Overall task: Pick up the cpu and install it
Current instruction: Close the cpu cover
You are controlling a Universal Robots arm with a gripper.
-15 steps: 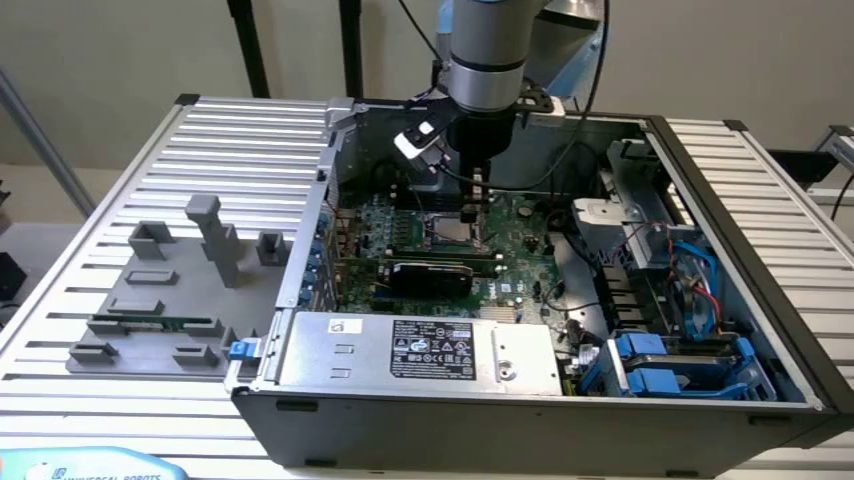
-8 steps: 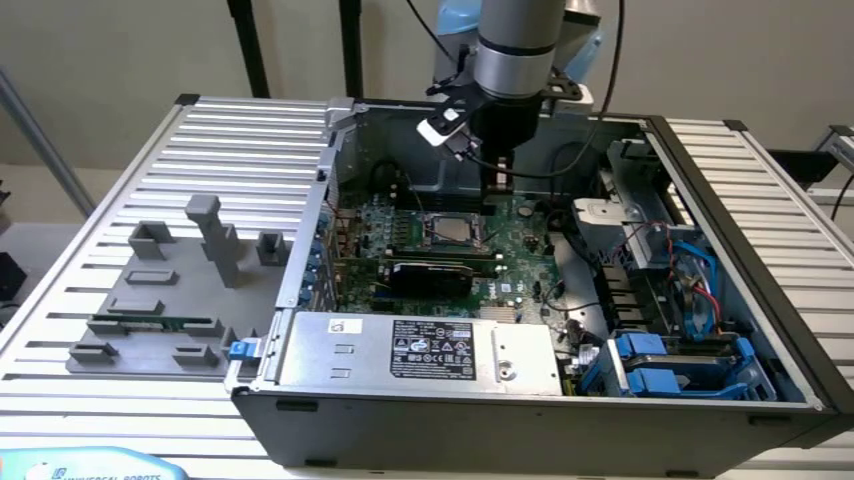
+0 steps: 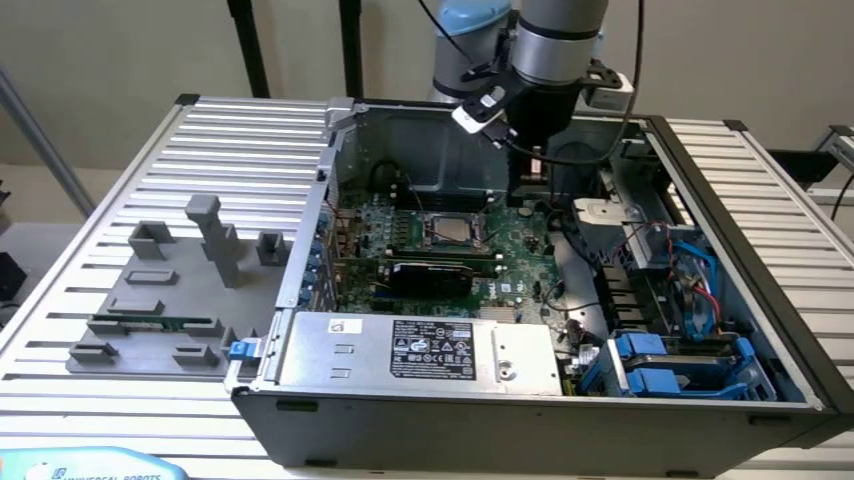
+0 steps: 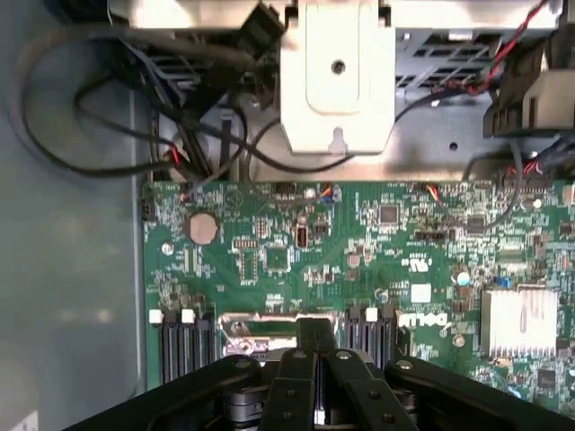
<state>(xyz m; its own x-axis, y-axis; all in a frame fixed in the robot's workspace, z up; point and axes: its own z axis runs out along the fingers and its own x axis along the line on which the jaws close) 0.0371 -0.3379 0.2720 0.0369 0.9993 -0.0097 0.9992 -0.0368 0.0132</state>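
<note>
Slatted metal table [image 3: 227, 130], open computer case [image 3: 400, 425], gripper [image 4: 314, 330] inside

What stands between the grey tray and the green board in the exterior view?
The case's upright metal side wall stands between the grey tray and the green board; the exterior view shows it.

Behind your bench you see a plain, pale beige wall [image 3: 120, 50], softly and evenly lit, with two black uprights [image 3: 247, 45] standing in front of it. Your work surface is a table [image 3: 227, 130] of ribbed aluminium slats. Past its edge on the exterior view's left, a slanted grey pole [image 3: 40, 130] crosses a pale floor [image 3: 34, 205].
</note>
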